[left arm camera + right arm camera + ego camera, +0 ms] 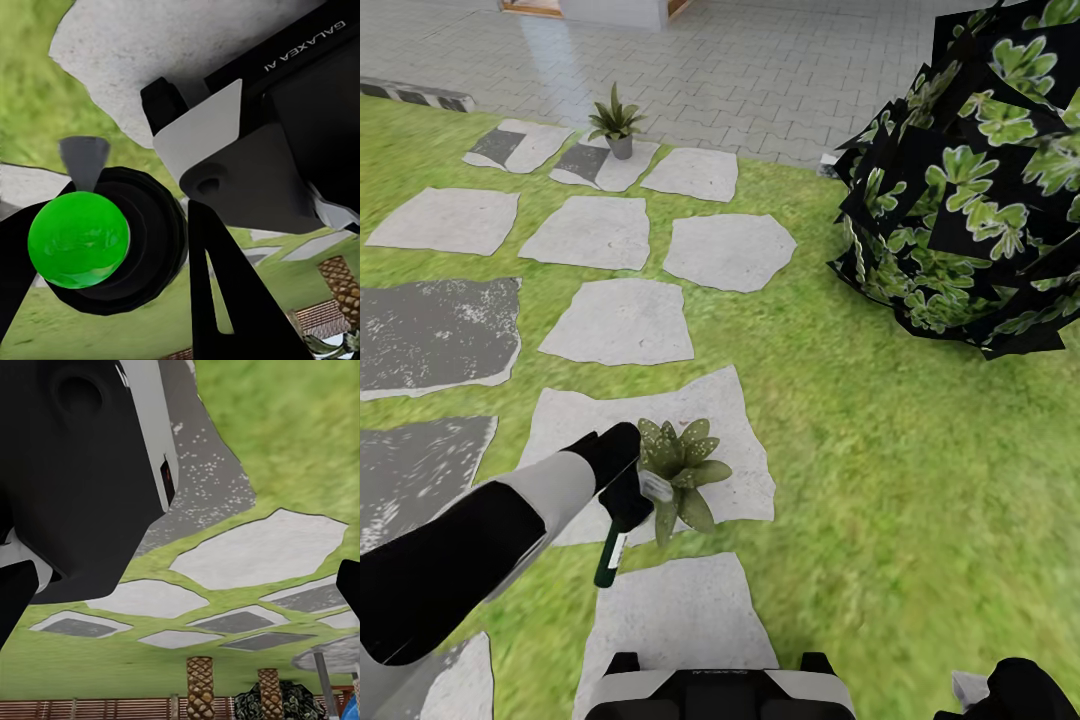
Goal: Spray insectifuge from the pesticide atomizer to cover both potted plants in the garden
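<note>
My left gripper (628, 492) is shut on the pesticide atomizer (610, 555), a dark green bottle with a white label hanging below the fingers. Its pale trigger head (656, 487) points at the near potted plant (682, 468), almost touching its leaves. That plant sits on a pale stepping stone (732, 412) of the garden lawn. The second potted plant (616, 122) stands far off on a stone by the paving. In the left wrist view the bottle's bright green top (78, 240) sits between the black fingers (217, 300). My right gripper (184, 585) is open, with nothing between its fingers.
A big dark round bush (970, 190) fills the right side. Several grey stepping stones (622, 322) run across the lawn toward the grey paving (760, 70). My base (720, 690) stands at the near stone's edge. A slatted fence (90, 709) and palm trunks (200, 686) lie further off.
</note>
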You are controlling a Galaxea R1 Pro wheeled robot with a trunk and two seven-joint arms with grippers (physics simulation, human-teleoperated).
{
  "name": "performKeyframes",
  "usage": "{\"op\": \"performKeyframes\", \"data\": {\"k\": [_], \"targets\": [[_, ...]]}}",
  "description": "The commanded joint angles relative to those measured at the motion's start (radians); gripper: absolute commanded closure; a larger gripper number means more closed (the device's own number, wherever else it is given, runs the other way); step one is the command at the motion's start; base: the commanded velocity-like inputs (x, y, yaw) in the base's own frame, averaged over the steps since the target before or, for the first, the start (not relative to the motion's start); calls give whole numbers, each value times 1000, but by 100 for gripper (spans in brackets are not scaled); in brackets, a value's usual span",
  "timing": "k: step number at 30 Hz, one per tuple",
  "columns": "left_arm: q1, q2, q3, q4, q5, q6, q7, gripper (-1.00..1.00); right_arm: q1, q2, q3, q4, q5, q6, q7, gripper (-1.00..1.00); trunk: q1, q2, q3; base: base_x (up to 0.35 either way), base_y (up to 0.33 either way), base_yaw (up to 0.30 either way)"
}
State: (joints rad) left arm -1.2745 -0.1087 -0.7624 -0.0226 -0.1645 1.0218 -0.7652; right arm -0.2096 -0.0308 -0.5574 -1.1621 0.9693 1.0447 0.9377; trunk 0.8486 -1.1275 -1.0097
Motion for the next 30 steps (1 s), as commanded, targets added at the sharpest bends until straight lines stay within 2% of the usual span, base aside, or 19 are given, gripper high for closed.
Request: {"op": "performKeyframes", "data": {"k": [1, 12, 20, 30], "targets": [[-4, 1, 2, -1, -10, 3, -9, 100, -1, 0, -1, -1, 9, 2, 10, -100, 0, 0, -1, 0, 0, 5], [-6, -4, 1, -4, -5, 2, -11, 100, -1, 0, 1, -1, 9, 2, 10, -100, 0, 0, -2, 0, -5, 119], [-2, -6, 3, -6, -3, 3, -12, 100, 0, 0, -1, -1, 9, 2, 10, -100, 0, 0, -2, 0, -295, 2], [-1, -6, 3, -5, -6, 3, -13, 100, -1, 0, -1, -1, 9, 2, 10, -100, 0, 0, -2, -47, -138, 0]]}}
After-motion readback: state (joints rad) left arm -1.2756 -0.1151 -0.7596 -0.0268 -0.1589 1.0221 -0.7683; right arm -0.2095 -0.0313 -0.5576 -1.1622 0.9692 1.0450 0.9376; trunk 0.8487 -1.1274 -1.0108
